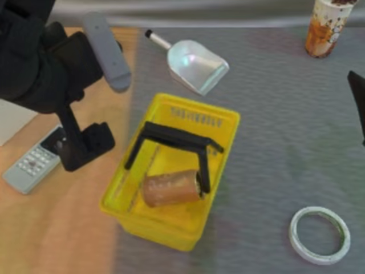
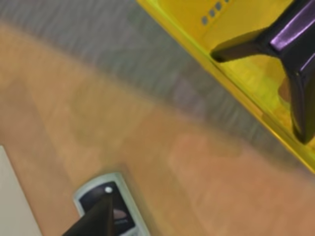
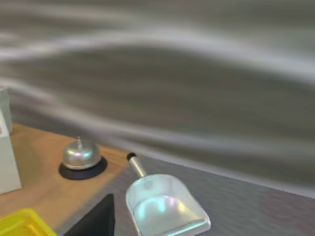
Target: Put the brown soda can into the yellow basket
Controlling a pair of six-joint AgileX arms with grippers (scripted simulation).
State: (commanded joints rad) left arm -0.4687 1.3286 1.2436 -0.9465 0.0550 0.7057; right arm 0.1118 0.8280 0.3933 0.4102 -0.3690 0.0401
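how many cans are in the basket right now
1. The can lies on its side in the basket, at its near end under the black handles. The handles hide part of the floor, but no other can shows.

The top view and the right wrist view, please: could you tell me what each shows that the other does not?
Only the top view shows the brown soda can lying on its side inside the yellow basket, the remote, the tape ring, the patterned cup and the left claw above the remote. Only the right wrist view shows a silver bell. Both show the metal scoop and the yellow basket.
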